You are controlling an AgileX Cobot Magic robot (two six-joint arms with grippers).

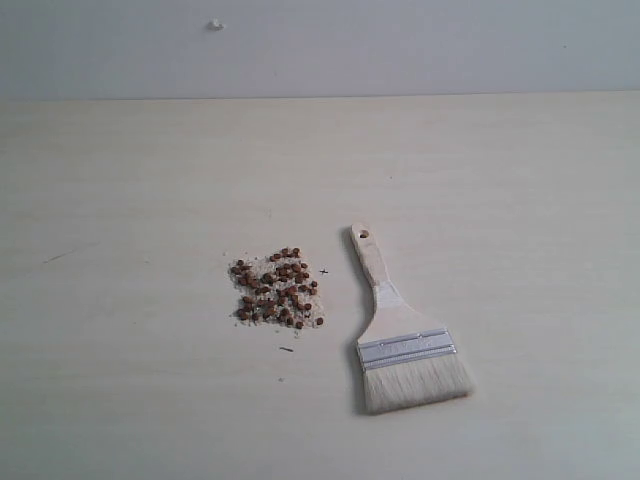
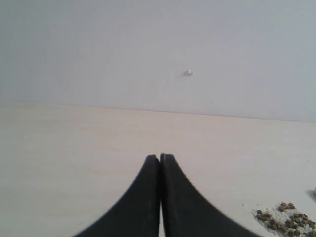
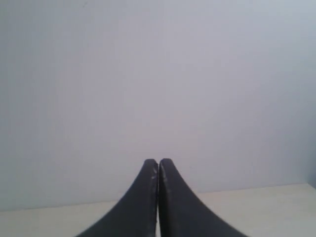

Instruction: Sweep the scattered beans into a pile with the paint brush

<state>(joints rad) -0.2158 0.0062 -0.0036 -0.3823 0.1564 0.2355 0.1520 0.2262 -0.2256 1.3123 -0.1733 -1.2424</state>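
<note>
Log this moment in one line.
beans: piled | paint brush: lying beside them, unheld | left gripper: shut, empty | right gripper: shut, empty

Left gripper [image 2: 159,159] and right gripper [image 3: 158,162] both have fingers pressed together, empty.

One paint brush [image 1: 408,335], one pile [image 1: 277,290] (dozens of beans [image 1: 287,270]).

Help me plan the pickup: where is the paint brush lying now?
In the exterior view the paint brush lies flat on the table, right of centre, just right of the beans without touching them, bristles toward the bottom edge.
</note>
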